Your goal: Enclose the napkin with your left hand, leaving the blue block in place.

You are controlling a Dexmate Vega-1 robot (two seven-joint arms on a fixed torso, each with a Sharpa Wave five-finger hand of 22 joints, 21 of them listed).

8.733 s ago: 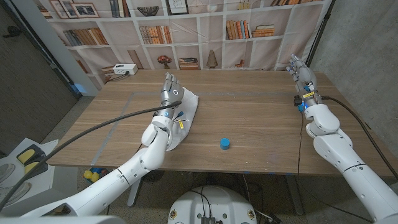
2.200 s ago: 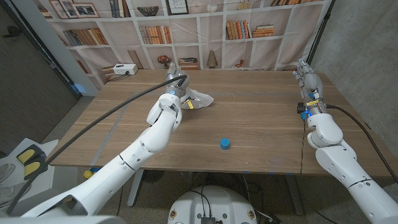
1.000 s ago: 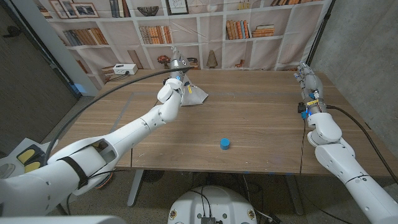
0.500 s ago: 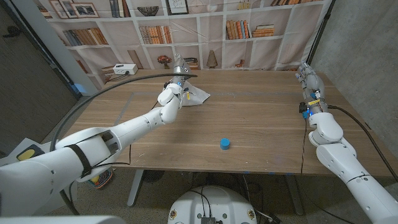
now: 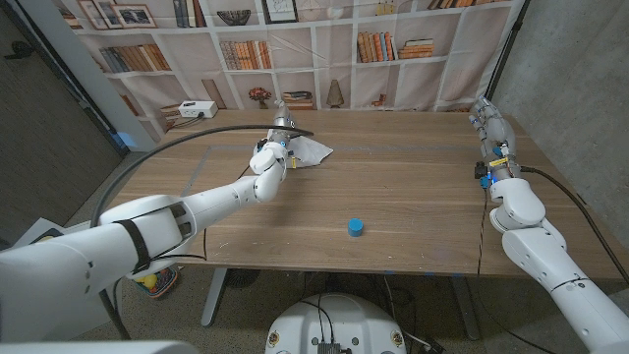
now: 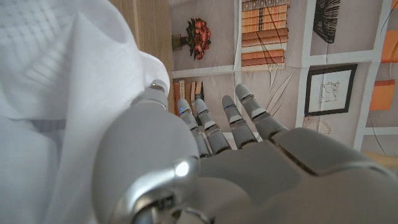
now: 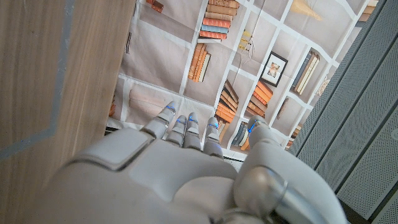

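Head view: high above the near edge of the wooden table (image 5: 393,197), facing down and across to the bookshelf backdrop (image 5: 295,39).
Left wrist view: along the back of the left hand (image 6: 205,168), very close to the napkin (image 6: 56,93), turned.
Right wrist view: along the right hand (image 7: 180,174), facing the shelves.
Shared: napkin (image 5: 310,150), table, backdrop.

One white napkin (image 5: 309,150), upper middle of the head view, left of centre. One blue block (image 5: 355,227), lower centre. One wooden table (image 5: 413,187) across the middle. Two robot hands: left hand (image 5: 276,138) upper left of centre, right hand (image 5: 486,113) at upper right. One white box (image 5: 198,109) at upper left, on the table.
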